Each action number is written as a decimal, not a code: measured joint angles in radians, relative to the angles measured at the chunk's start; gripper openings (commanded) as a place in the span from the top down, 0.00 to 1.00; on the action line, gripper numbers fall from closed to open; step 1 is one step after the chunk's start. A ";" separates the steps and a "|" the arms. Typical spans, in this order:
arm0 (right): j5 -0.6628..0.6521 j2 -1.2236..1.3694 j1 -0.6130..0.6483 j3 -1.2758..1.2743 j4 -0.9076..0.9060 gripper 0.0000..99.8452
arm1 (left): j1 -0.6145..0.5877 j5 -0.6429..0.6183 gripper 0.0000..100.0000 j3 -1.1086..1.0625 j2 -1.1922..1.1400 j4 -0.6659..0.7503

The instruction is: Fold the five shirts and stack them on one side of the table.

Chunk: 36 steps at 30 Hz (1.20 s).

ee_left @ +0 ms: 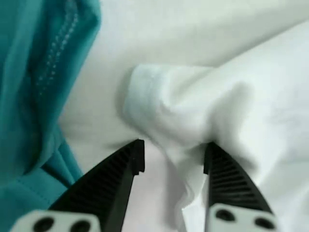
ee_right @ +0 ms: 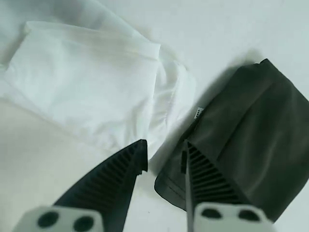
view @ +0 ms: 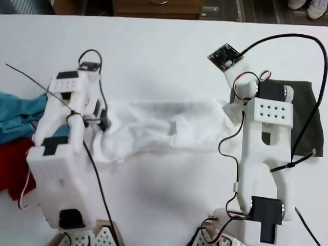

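Note:
A white shirt (view: 164, 130) lies crumpled across the middle of the table between the two arms. My left gripper (ee_left: 173, 157) is open over its left end, with a fold of the white shirt (ee_left: 193, 111) between the fingertips. My right gripper (ee_right: 163, 155) is open a little, above the gap where the white shirt (ee_right: 91, 82) meets a folded dark grey shirt (ee_right: 246, 140). That dark grey shirt (view: 302, 118) lies at the right side under the right arm. A teal shirt (view: 18, 115) and a red shirt (view: 15, 164) lie heaped at the left edge.
The teal shirt (ee_left: 34, 96) lies close beside the left gripper. Cables run from both arms over the table. The arm bases stand at the near edge. Bare white table (view: 164, 56) stretches behind the shirts.

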State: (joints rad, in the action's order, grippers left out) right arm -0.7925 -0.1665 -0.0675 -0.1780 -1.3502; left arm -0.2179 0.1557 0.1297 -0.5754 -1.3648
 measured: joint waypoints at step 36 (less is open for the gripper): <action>-0.002 -0.423 -0.114 -0.061 -0.055 0.87 | -0.083 0.124 0.98 0.652 -0.184 -0.402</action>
State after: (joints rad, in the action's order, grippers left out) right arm -0.7940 -0.5900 -0.1811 -0.2394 -1.4055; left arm -0.3007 0.2800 0.7818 -0.7595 -1.7668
